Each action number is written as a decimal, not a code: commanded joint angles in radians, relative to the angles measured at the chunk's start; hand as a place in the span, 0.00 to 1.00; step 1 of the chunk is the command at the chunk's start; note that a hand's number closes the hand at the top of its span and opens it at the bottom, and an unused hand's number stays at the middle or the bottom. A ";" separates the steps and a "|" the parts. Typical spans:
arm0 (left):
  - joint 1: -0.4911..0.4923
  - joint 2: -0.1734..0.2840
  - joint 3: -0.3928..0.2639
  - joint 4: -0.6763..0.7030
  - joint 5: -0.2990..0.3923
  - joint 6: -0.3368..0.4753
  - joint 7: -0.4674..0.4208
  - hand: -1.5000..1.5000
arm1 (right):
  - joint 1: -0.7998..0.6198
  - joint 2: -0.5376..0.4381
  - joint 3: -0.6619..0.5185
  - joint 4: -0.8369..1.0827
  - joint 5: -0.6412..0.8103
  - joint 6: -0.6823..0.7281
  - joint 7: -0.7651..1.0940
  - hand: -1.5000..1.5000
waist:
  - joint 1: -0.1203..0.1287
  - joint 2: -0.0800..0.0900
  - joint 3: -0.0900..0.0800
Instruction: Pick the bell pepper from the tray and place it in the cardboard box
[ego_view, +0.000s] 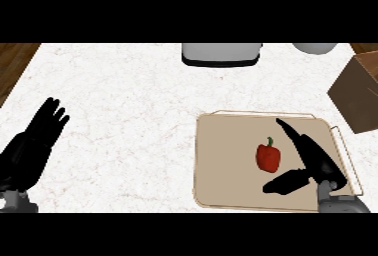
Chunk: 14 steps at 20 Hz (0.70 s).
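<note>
Pepper first: the red bell pepper lies on the beige tray, about at its middle, green stem pointing to the far side. My right robot hand hangs over the tray just right of the pepper, fingers stretched straight toward the far side and thumb spread out to the left below the pepper, so it is wide open and holds nothing. I cannot tell whether the thumb touches the tray. My left robot hand rests open at the left of the white desk, fingers up, well apart from the tray. At the far right edge stands the brown cardboard box, only partly in view. At the far edge sit a grey-and-white appliance and a pale rounded object.
</note>
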 joint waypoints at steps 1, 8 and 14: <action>-0.046 -0.005 0.000 0.058 -0.022 -0.009 -0.030 0.50 | -0.020 0.017 0.003 0.084 0.038 0.003 -0.052 0.00 | -0.001 0.001 0.000; 0.049 -0.024 0.007 -0.048 -0.018 -0.028 0.003 0.50 | -0.062 0.038 -0.053 0.185 0.058 -0.019 -0.118 0.00 | 0.002 0.000 0.000; 0.024 -0.010 0.043 0.036 -0.001 -0.053 -0.037 0.50 | -0.081 0.044 -0.055 0.187 0.104 -0.088 -0.203 1.00 | 0.002 0.001 0.000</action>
